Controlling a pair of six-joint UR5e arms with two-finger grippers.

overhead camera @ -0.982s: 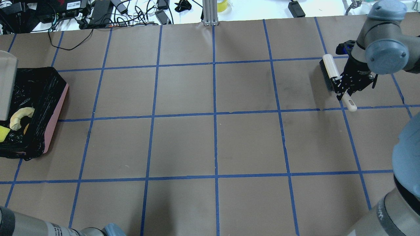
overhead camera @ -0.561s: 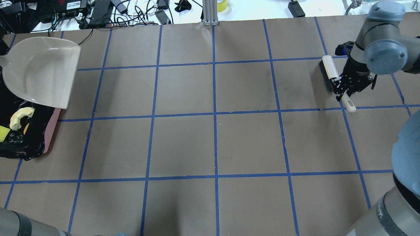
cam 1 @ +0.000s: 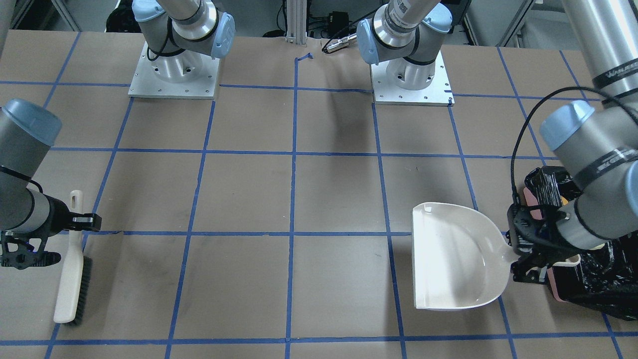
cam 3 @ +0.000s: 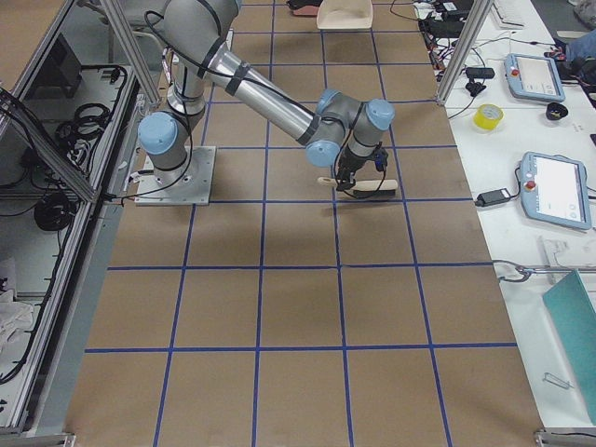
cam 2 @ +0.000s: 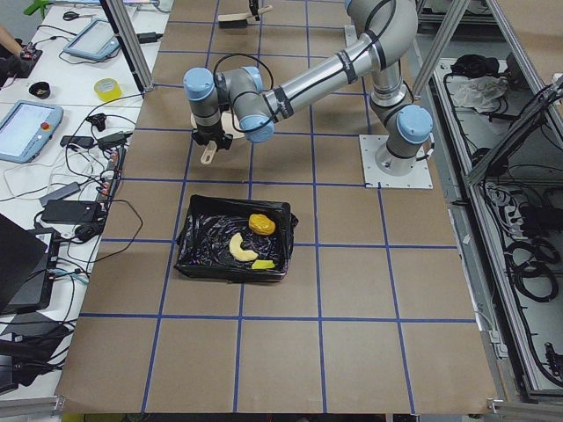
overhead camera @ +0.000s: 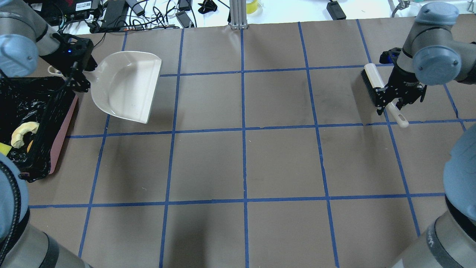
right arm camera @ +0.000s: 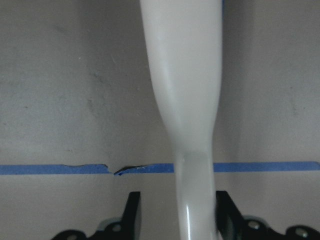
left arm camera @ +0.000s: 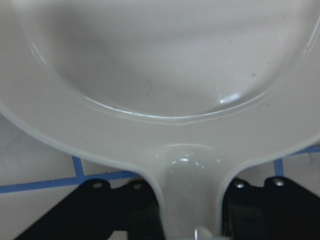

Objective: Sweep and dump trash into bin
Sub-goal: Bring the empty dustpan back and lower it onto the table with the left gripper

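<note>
Looks like the tail of the dump step: all the trash inside the bin (overhead camera: 59, 137), at the left end of the bench (overhead camera: 241, 163). In there, a lumpy golden-brown potato (cam 2: 259, 223), a tan curved croissant (overhead camera: 22, 133) and a yellow-green sponge wedge (cam 2: 263, 264), all on the bag's floor.

Left tool (overhead camera: 78, 76) pinching the handle of the dustpan (overhead camera: 126, 85), one pad on each side. Pan empty, just beside the bin's far end, mouth toward the bench centre; touching the paper or hanging above it, cannot tell. Right tool (overhead camera: 389, 100) opening around the handle of the brush (overhead camera: 372, 80), well apart at the opposite end, bristles near the paper.

Next, probably: putting the pan down and letting go. Calls for a level, slow descent, to avoid catching the thin front lip.

Pan of smooth glossy cream plastic, scoop-shaped with a straight lip. Brush long and narrow, cream back, stiff black bristles. Bin pink and rectangular, lined with a crinkled shiny black bag. Bench under matte brown paper with a blue tape grid.
</note>
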